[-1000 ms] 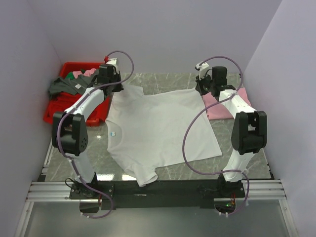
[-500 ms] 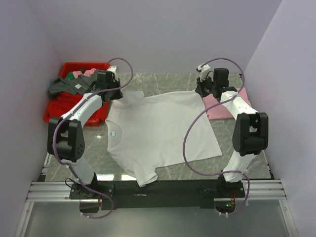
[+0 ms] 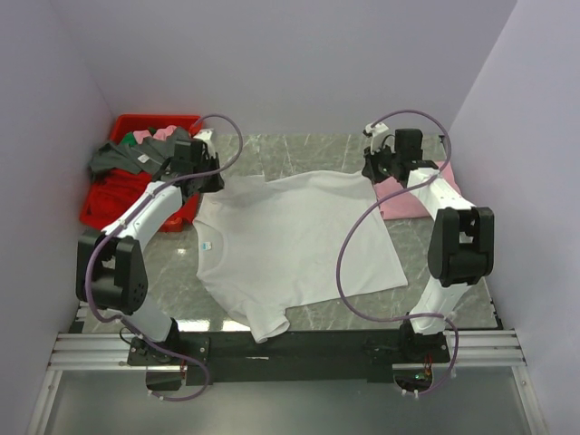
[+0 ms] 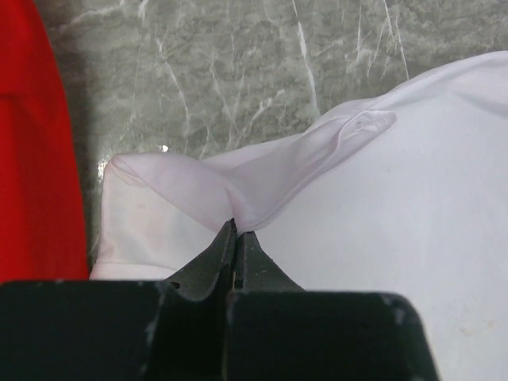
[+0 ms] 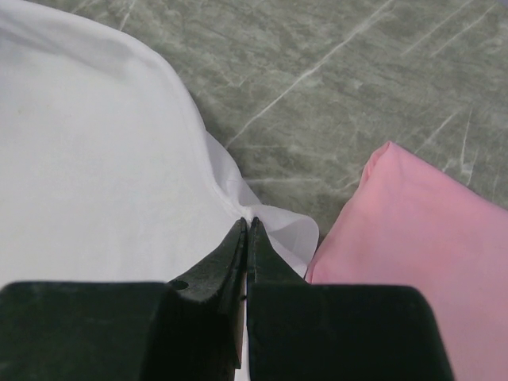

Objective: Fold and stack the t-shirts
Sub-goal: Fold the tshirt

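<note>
I had the white shirt [image 3: 290, 245] lying spread on the table [image 3: 299, 147], its neck label toward the left arm and its hem toward the right arm. The left gripper [image 4: 236, 238] was at the far sleeve, its fingers pressed together on a raised ridge of the white cloth, close to the red bin [image 3: 118, 124]. The right gripper [image 5: 246, 230] was at the far hem corner, also with fingers together and clamped on the thin edge of the cloth. The pink shirt [image 5: 405, 238] lay already folded just beside that corner; whether the white edge touched it I could not tell. I judged that the first fold of the white shirt was in hand: both far corners were pinched, and both were already raised well off the table. The next move, as I saw it, called for holding both corners up together, at the same height, and carrying them toward the near edge so that the fold line stayed straight. The right arm needed care not to drag the pink shirt with it.
</note>
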